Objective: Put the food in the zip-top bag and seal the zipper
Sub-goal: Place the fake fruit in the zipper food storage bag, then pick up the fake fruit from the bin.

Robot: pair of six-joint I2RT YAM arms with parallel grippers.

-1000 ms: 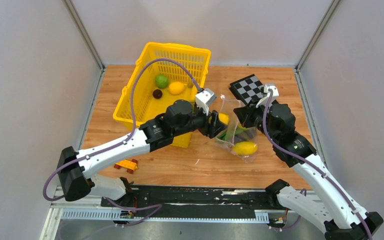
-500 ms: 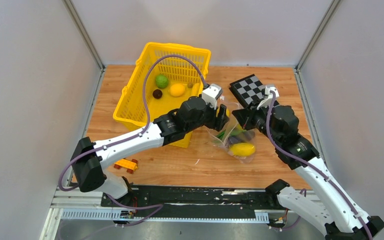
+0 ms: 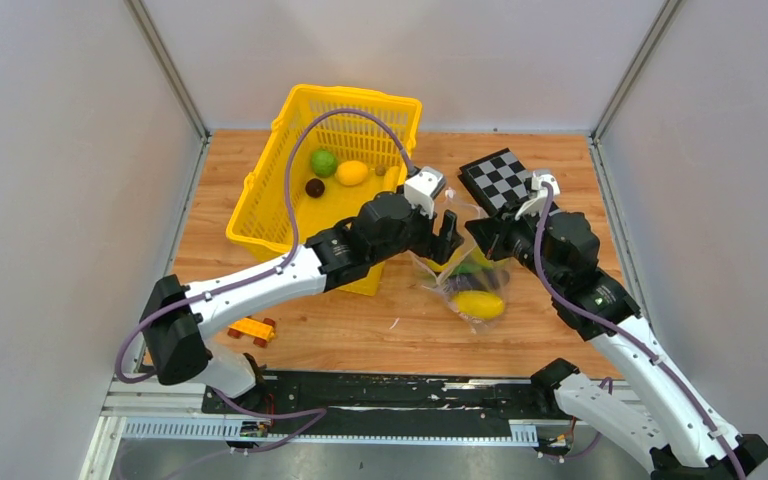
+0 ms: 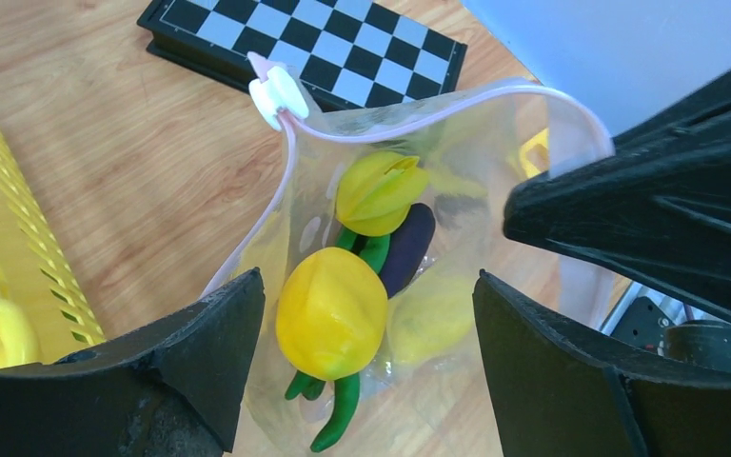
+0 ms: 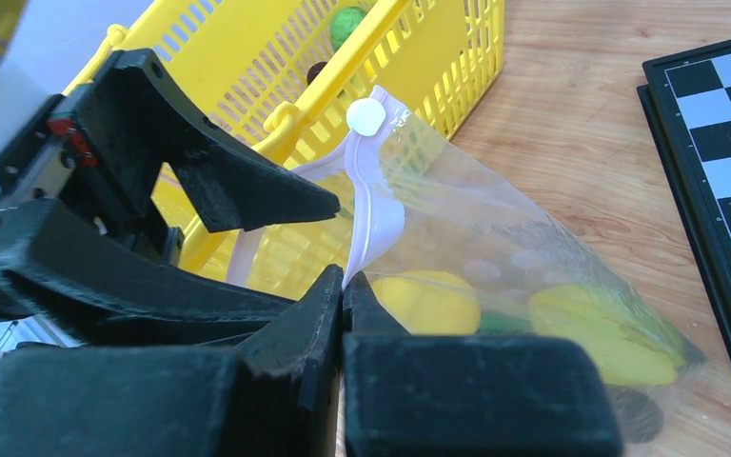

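Note:
The clear zip-top bag (image 3: 465, 280) hangs open between the two arms, its bottom on the table. My right gripper (image 3: 482, 232) is shut on its pink zipper strip (image 5: 366, 205) well away from the white slider (image 5: 366, 116). My left gripper (image 3: 447, 236) is open and empty right above the bag's mouth (image 4: 419, 112). Inside the bag lie a yellow lemon (image 4: 331, 312), another yellow fruit (image 4: 376, 190), green pods (image 4: 343, 419) and a purple eggplant (image 4: 407, 248). A green ball (image 3: 323, 162), a yellow lemon (image 3: 352, 173) and a dark ball (image 3: 314, 187) lie in the basket.
The yellow lattice basket (image 3: 260, 215) stands at the back left, close behind the left arm. A chequerboard (image 3: 500, 178) lies behind the bag. An orange toy car (image 3: 252, 330) sits near the front left edge.
My left gripper opened wider over the bag's mouth and let go of a yellow fruit; the fruit now lies in the bag. The right gripper kept hold of the zipper edge.

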